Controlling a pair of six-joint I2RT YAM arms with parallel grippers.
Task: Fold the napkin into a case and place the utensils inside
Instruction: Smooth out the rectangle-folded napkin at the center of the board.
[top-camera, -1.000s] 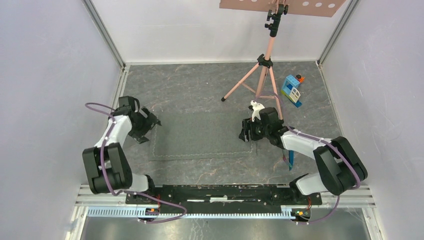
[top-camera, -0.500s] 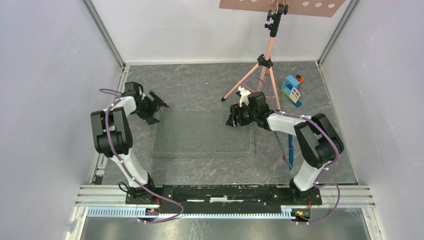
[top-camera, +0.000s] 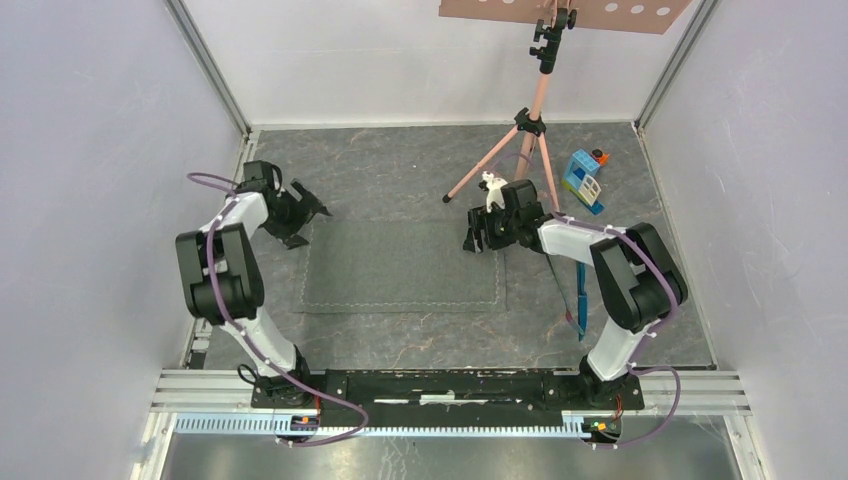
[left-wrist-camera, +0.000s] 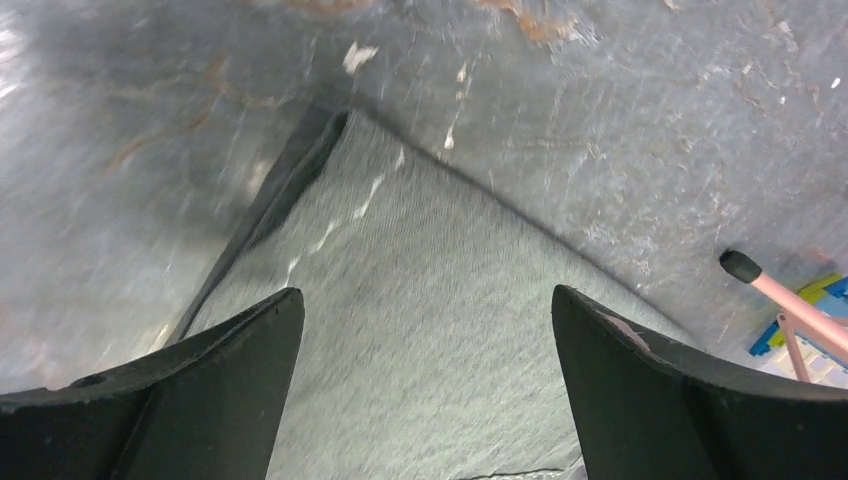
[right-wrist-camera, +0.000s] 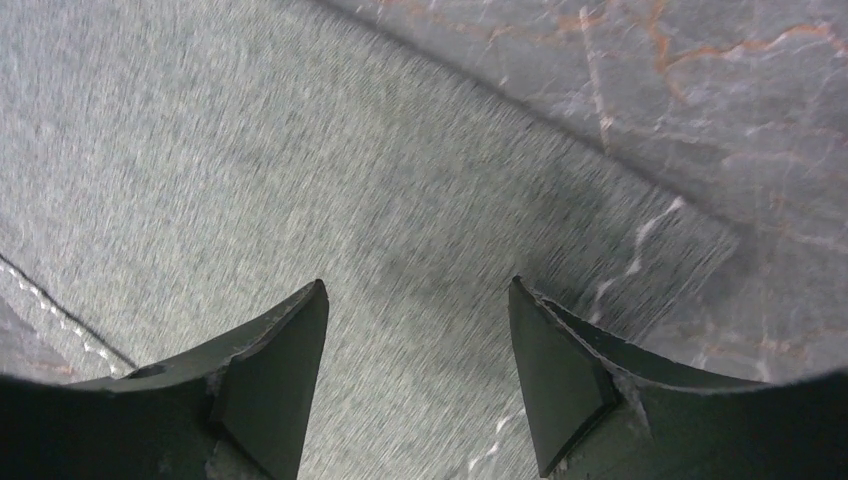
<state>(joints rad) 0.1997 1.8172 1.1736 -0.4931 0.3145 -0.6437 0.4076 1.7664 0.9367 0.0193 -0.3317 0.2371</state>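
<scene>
1. Napkin (top-camera: 400, 268), dark grey with a pale stitched line near the edge, spread flat and folded in half on the grey marbled floor (top-camera: 400, 170), one cloth in all.
2. At its far left corner, left gripper (top-camera: 312, 225), jaws spread wide, empty, with only cloth and floor showing between the fingers in the wrist view.
3. At the far right corner, right gripper (top-camera: 478, 243), jaws parted at a moderate width, holding nothing, poised just over the cloth near its edge.
4. Just behind the right gripper, one pink tripod stand (top-camera: 530, 128), nearest foot close to the wrist, mast rising to a pinkish perforated board (top-camera: 565, 12) at the top of the overhead view.
5. Right of the napkin and clear of it, the utensils (top-camera: 581, 295): slim blue pieces lying lengthwise on the floor beside the right arm, partly hidden by it; number not possible to tell.
6. Farther right, near the back wall, one blue-and-white toy block house (top-camera: 584, 180), well apart from both cloth and cutlery.
7. Two arms, two grippers, neither gripping anything.
</scene>
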